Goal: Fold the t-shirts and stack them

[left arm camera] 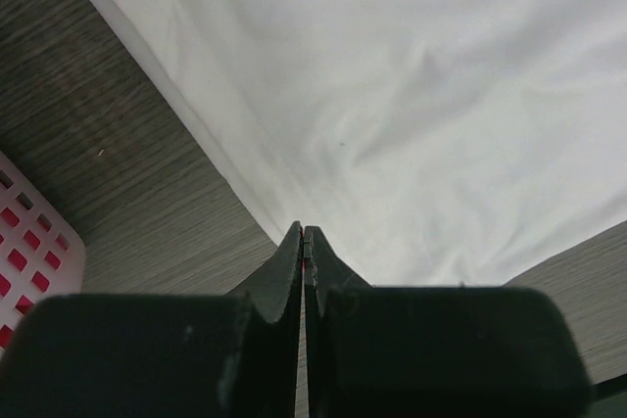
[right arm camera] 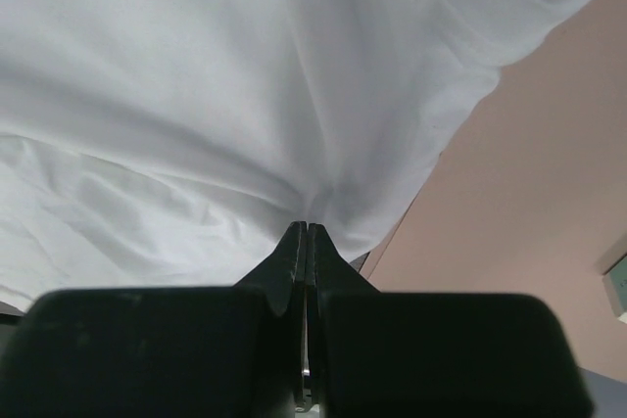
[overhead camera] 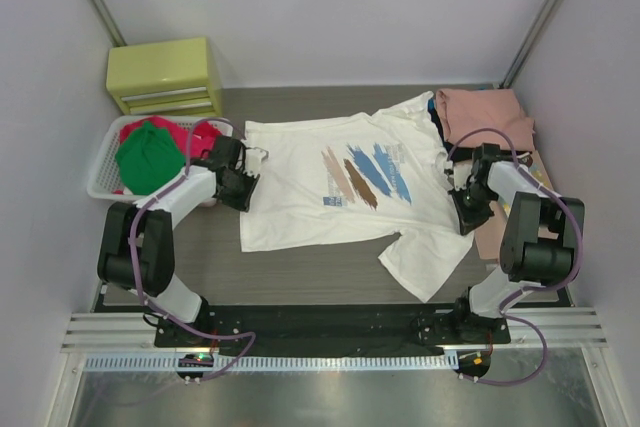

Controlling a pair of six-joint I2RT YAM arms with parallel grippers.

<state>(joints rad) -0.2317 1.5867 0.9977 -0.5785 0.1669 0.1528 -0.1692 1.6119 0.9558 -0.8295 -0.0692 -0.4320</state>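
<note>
The white t-shirt (overhead camera: pixel 330 182) with blue, brown and pink brush strokes lies spread flat in the middle of the table. My left gripper (overhead camera: pixel 252 179) is at its left edge, and in the left wrist view it (left arm camera: pixel 304 234) is shut with its tips on the white hem (left arm camera: pixel 411 95). At the shirt's right edge my right gripper (overhead camera: pixel 456 199) is shut too. In the right wrist view the white cloth (right arm camera: pixel 245 95) bunches into the tips of that gripper (right arm camera: pixel 308 230). A salmon-pink shirt (overhead camera: pixel 485 112) lies at the back right, over a black one (overhead camera: pixel 437 125).
A white slotted basket (overhead camera: pixel 100 185) at the left holds a green shirt (overhead camera: pixel 148 157) and a red one (overhead camera: pixel 180 132). A yellow-green drawer box (overhead camera: pixel 165 75) stands at the back left. A flat pink surface (right arm camera: pixel 529 193) lies right of my right gripper.
</note>
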